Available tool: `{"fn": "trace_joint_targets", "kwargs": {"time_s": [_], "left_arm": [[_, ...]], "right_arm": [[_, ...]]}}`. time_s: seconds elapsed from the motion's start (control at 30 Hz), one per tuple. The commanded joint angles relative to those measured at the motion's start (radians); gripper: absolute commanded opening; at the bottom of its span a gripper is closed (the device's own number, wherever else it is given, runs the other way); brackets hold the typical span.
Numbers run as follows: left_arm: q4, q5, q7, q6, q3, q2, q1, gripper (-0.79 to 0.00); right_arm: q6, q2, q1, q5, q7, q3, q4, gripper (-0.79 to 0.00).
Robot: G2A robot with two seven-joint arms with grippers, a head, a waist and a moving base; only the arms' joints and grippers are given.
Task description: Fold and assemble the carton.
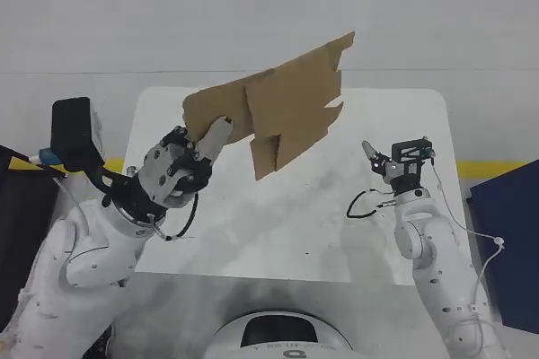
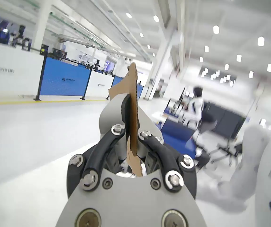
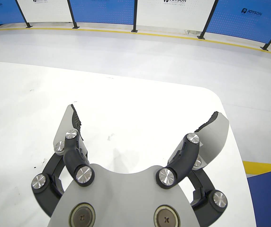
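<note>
Desk (image 1: 296, 224) surface is white and lightly scuffed. Nearest to me, on my left side, my left fingers (image 1: 214, 136) are closed flat on the carton (image 1: 278, 103), pinching it at its near-left corner. In the left wrist view the cardboard runs edge-on between the two pads, with no gap visible. On my right side, my right fingers (image 1: 397, 153) stand wide apart with nothing between them, over the right part of the desk and pointing away from me.

Relation of note: the carton is a flat, unfolded sheet held up off the desk and tilted. Its long axis runs from my left fingers out and across toward the far right corner of the desk. Its free end, with the cut flaps, lies beyond and to the left of my right fingers, well apart from them.

Judgement: the right arm is the free one and the nearer to that unsupported end. Any fold would need it to travel forward and inward to meet the sheet.

Beyond the desk are grey floor (image 1: 117, 36) and a yellow line (image 1: 490, 167).
</note>
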Motion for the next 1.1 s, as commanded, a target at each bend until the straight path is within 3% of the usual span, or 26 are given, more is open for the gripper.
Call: {"fn": "trace_joint_targets", "kwargs": {"time_s": [0.0, 0.1, 0.27, 0.4, 0.9, 0.97, 1.07], "left_arm": [[-0.002, 0.287, -0.093, -0.123, -0.032, 0.009, -0.053, -0.785], [-0.002, 0.460, -0.130, -0.300, -0.054, 0.021, -0.132, -0.785], [-0.002, 0.722, -0.177, -0.520, -0.042, 0.040, -0.234, -0.785], [-0.002, 1.050, -0.156, -0.520, 0.170, 0.095, -0.331, -0.785], [-0.002, 1.065, -0.129, -0.520, 0.180, 0.103, -0.335, -0.785], [-0.002, 1.242, -0.097, -0.520, 0.240, 0.118, -0.403, -0.785], [-0.002, 1.539, 0.080, -0.520, 0.344, 0.152, -0.523, -0.785]], "right_arm": [[0.000, 0.000, 0.000, 0.000, 0.000, 0.000, 0.000, 0.000], [0.000, 0.000, 0.000, 0.000, 0.000, 0.000, 0.000, 0.000], [0.000, 0.000, 0.000, 0.000, 0.000, 0.000, 0.000, 0.000], [0.000, 0.000, 0.000, 0.000, 0.000, 0.000, 0.000, 0.000], [0.000, 0.000, 0.000, 0.000, 0.000, 0.000, 0.000, 0.000], [0.000, 0.000, 0.000, 0.000, 0.000, 0.000, 0.000, 0.000], [0.000, 0.000, 0.000, 0.000, 0.000, 0.000, 0.000, 0.000]]}}
